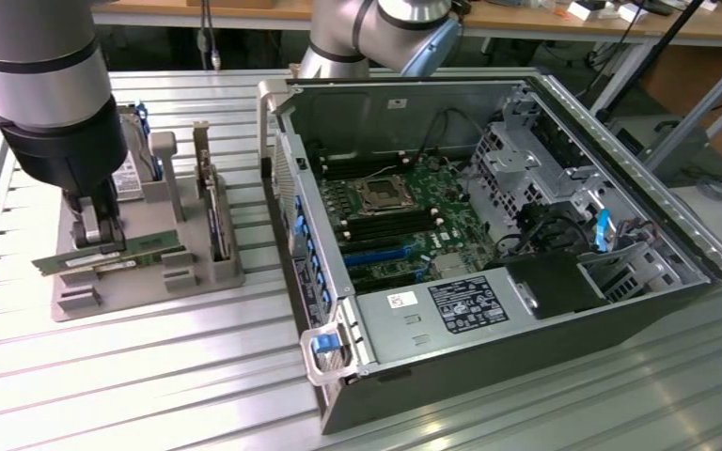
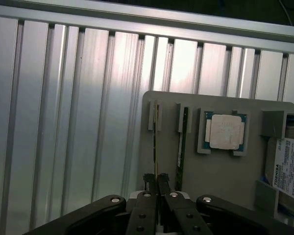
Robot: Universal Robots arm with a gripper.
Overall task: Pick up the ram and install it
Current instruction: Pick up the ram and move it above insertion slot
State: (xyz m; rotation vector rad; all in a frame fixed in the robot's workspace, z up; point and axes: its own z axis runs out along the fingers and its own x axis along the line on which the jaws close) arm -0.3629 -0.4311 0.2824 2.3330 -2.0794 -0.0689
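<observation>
The ram (image 1: pixel 135 251) is a thin green stick held on edge above the grey holder (image 1: pixel 148 293) at the exterior view's left. My gripper (image 1: pixel 95 246) points straight down onto it, its fingers pressed against both faces of the stick. In the wrist view the black fingertips (image 2: pixel 149 182) pinch the ram's thin edge (image 2: pixel 155 147), and the gripper (image 2: pixel 156 182) is shut on it. The stick has left its slot. The open computer case (image 1: pixel 612 202) lies to the exterior view's right, with its motherboard (image 1: pixel 399 221) exposed.
A second green stick (image 2: pixel 180 147) stands in the neighbouring slot, close beside the fingers. The holder (image 2: pixel 225 181) also carries a square silver processor (image 2: pixel 224 132), a labelled hard drive (image 2: pixel 288 169) and an upright expansion card (image 1: pixel 217 221). Everything rests on a ribbed aluminium table (image 1: pixel 148 376).
</observation>
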